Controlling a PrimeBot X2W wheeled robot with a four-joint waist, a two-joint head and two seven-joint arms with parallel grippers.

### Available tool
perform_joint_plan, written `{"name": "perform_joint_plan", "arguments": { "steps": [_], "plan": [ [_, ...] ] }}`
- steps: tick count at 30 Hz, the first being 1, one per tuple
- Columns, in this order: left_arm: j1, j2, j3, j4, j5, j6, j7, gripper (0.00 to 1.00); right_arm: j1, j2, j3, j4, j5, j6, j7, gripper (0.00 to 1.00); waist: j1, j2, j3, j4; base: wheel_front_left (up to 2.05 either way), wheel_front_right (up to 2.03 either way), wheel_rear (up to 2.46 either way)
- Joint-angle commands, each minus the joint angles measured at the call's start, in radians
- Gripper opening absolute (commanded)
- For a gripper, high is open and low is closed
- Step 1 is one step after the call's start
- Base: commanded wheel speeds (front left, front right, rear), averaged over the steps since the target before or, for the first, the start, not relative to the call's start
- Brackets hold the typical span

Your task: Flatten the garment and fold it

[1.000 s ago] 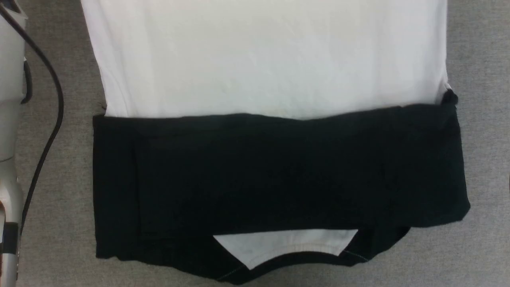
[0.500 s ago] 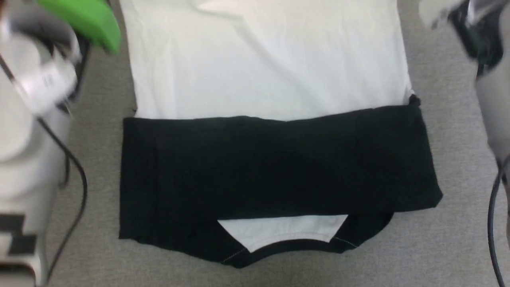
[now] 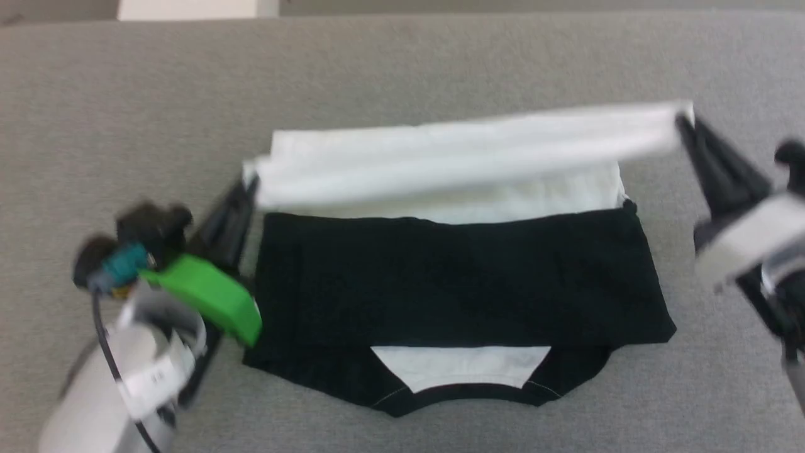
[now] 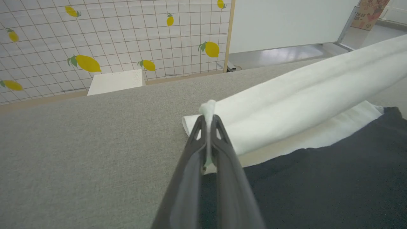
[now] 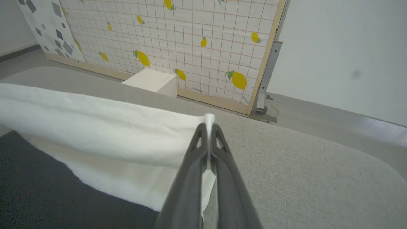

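Lifted since before, one garment (image 3: 453, 277) is hanging by its hem between left gripper (image 3: 248, 189) at nine o'clock and right gripper (image 3: 685, 123) at two, both clamping corners, black part lying on grey felt (image 3: 402, 63) (lemon wall (image 4: 95, 31) beyond).

no lettering can be read here. a white tag (image 3: 155, 376) wrapped round the left forearm (image 3: 88, 409) carries small dark marks, blurred past reading in the head view. in the left wrist view a brown cardboard box (image 4: 370, 12) at the top right corner bears red and dark printed characters. they are too small, and too cut off by the frame's edge, to make out.
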Motion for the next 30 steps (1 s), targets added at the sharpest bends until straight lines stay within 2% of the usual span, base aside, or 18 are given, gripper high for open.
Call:
{"name": "perform_joint_plan", "arguments": {
  "steps": [1,8,22,28,29,30],
  "plan": [
    [0.046,0.003,-0.007,-0.012,-0.009,0.006,-0.007,0.00,0.059,-0.011,-0.007,-0.039,0.007,-0.002,0.009,0.00,0.0002,0.0000,-0.068,0.055,0.00,0.00,0.00],
    [0.183,-0.014,-0.067,0.015,-0.037,-0.020,-0.025,0.00,0.296,-0.026,-0.019,-0.118,0.007,-0.002,0.061,0.00,0.0002,0.0000,-0.093,0.071,0.00,0.00,0.00],
    [0.270,-0.041,-0.176,0.163,-0.039,-0.077,-0.051,0.00,0.510,0.020,-0.045,-0.127,-0.015,-0.002,0.130,0.00,0.0002,0.0000,-0.121,0.074,0.00,0.00,0.00],
    [0.286,-0.052,-0.172,0.224,-0.040,-0.060,-0.086,0.00,0.552,0.040,-0.077,-0.122,-0.037,-0.002,0.160,0.00,0.0002,0.0000,-0.130,0.066,0.00,0.00,0.00],
    [0.288,-0.053,-0.172,0.235,-0.040,-0.059,-0.092,0.12,0.559,0.044,-0.079,-0.119,-0.041,-0.002,0.169,0.00,0.0002,0.0000,-0.132,0.065,0.00,0.00,0.00],
    [0.290,-0.055,-0.173,0.248,-0.041,-0.059,-0.096,0.32,0.567,0.048,-0.081,-0.117,-0.047,-0.002,0.182,0.00,0.0002,0.0000,-0.135,0.064,0.00,0.00,0.00]
  ]
}}
